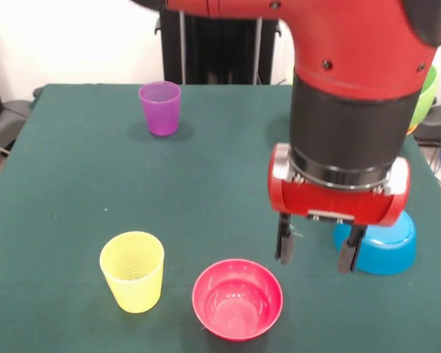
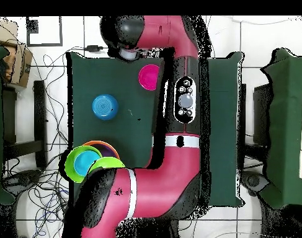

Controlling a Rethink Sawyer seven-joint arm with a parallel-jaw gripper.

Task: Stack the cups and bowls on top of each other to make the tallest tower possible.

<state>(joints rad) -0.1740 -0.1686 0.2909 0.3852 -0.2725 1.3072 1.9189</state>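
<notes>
My gripper [image 1: 317,246] hangs open and empty well above the table, between the pink-red bowl [image 1: 237,298] at the near edge and a blue bowl [image 1: 382,246] lying upside down to its right. The ribbed yellow cup [image 1: 132,271] stands upright left of the pink-red bowl. A purple cup [image 1: 160,107] stands upright at the far left. From overhead, the pink-red bowl [image 2: 149,76] and the upturned blue bowl [image 2: 105,106] lie apart. The tower [image 2: 88,160] is an orange bowl holding purple, lime green and blue bowls. The arm hides both cups there.
In the front view, a lime green bowl [image 1: 427,94] of the pile peeks out behind the arm's right side. My thick red arm [image 2: 178,124] crosses the table lengthwise in the overhead view. Cables lie on the floor around the table.
</notes>
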